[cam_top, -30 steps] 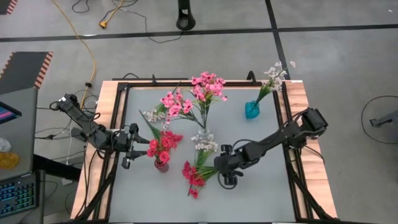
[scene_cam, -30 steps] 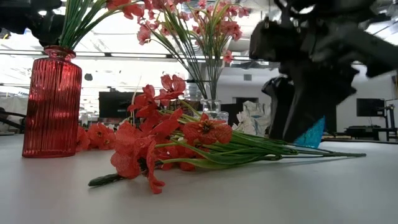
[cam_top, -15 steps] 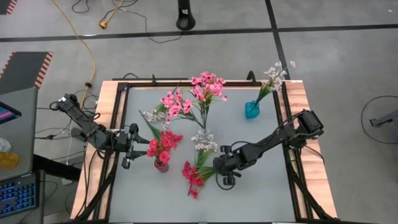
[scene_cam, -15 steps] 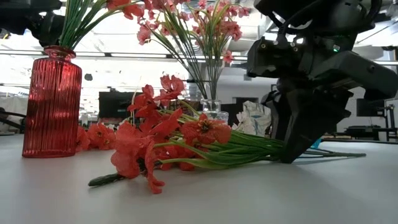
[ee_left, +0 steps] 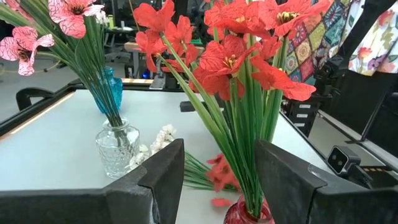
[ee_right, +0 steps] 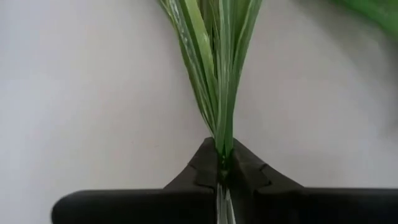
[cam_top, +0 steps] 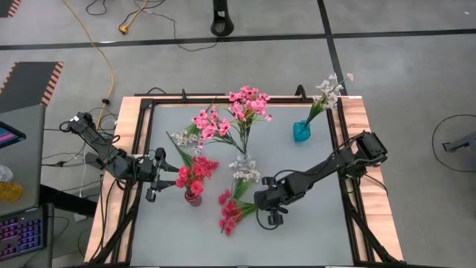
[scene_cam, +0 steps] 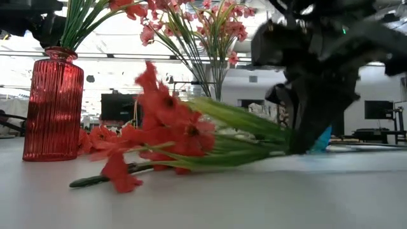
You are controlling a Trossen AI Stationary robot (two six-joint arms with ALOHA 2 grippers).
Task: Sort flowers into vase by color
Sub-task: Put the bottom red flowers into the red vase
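Right gripper (cam_top: 260, 201) at near centre of bench (cam_top: 312, 231), fingers (ee_right: 205, 168) pinching the green stems of a red flower bunch (cam_top: 232, 214), blossoms tilted off the surface. Left gripper (cam_top: 165, 177) beside red vase (cam_top: 193, 196), fingers (ee_left: 165, 171) spread, holding nothing.

Red sprig's blossoms (scene_cam: 166, 121) smeared by blur in the low view, its stems (ee_right: 219, 74) cut off by the right wrist view's far edge, red vase (ee_left: 249, 214) mostly cropped in the left wrist view, white blossoms (cam_top: 244, 173) too small to count.
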